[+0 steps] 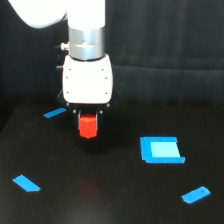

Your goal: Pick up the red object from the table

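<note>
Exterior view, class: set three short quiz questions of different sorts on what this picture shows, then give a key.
1. True or false: the red object lies flat on the table, away from the hand.
2. How many blue pieces are on the table?
3. Which blue piece is largest? A) the strip behind the hand B) the square piece C) the piece at the exterior view's left D) the piece at the exterior view's right

Key: 1 false, it sits in the hand above the table; 2 four; 3 B.
</note>
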